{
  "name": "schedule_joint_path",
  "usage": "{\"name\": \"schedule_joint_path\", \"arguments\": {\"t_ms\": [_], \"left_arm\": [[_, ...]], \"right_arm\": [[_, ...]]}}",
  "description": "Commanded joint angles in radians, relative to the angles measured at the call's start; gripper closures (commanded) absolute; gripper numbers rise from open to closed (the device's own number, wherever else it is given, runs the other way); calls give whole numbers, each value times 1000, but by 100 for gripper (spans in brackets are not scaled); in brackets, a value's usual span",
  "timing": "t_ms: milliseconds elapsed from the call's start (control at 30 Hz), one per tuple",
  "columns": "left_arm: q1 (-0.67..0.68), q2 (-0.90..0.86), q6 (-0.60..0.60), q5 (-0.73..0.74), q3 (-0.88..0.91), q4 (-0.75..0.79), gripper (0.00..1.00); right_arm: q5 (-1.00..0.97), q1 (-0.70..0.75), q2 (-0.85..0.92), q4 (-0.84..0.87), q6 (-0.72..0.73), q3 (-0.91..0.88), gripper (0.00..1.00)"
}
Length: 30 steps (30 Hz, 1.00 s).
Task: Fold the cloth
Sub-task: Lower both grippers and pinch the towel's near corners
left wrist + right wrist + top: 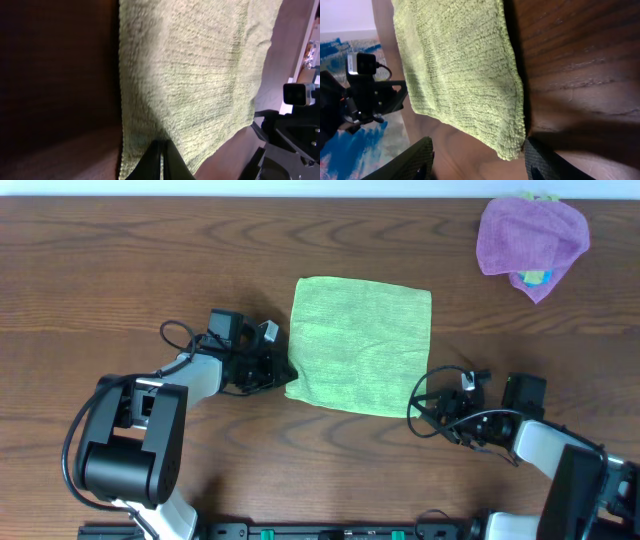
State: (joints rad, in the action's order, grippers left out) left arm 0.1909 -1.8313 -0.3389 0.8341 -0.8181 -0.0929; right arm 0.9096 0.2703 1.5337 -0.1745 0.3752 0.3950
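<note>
The light lime-green cloth (pixel 362 343) lies flat on the wooden table, near its middle. My left gripper (pixel 284 370) is at the cloth's near left corner, its fingers pressed shut on that corner (pixel 161 150). The cloth fills much of the left wrist view (pixel 190 75). My right gripper (pixel 420 412) is at the cloth's near right corner, open, with its two fingers (pixel 477 155) on either side of the corner tip (pixel 512 150), which lies on the table between them. No white tag shows.
A crumpled purple cloth (pixel 530 235) lies over a blue and yellow item (pixel 535 278) at the far right. The table's near edge runs just below both arms.
</note>
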Motion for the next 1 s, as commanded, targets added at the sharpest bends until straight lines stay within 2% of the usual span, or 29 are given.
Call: {"name": "schedule_joint_path", "arguments": {"t_ms": [0, 67, 100, 133, 267, 467, 533, 600, 967], "left_arm": [[-1, -1, 34, -35, -12, -44, 94], [-1, -1, 64, -75, -12, -86, 94], [-1, -1, 72, -84, -12, -98, 94], [-3, -1, 82, -87, -12, -106, 95], [-18, -1, 82, -82, -15, -117, 94], [-36, 1, 81, -67, -19, -124, 94], [-36, 1, 81, -55, -23, -124, 94], [-35, 1, 81, -54, -27, -124, 94], [-35, 1, 82, 2, -69, -138, 94]], "right_arm": [[-338, -17, 62, -30, 25, -70, 44], [-338, -16, 62, -27, 26, -70, 58], [-338, -16, 62, -27, 26, -70, 69], [-338, -16, 62, -24, 29, -70, 73], [-339, -16, 62, -19, 32, -70, 69], [-364, -17, 62, -16, 47, -70, 70], [-365, -16, 62, -5, 48, -70, 67], [-379, -17, 62, -2, 60, -70, 56], [-439, -64, 64, 2, 89, -70, 52]]}}
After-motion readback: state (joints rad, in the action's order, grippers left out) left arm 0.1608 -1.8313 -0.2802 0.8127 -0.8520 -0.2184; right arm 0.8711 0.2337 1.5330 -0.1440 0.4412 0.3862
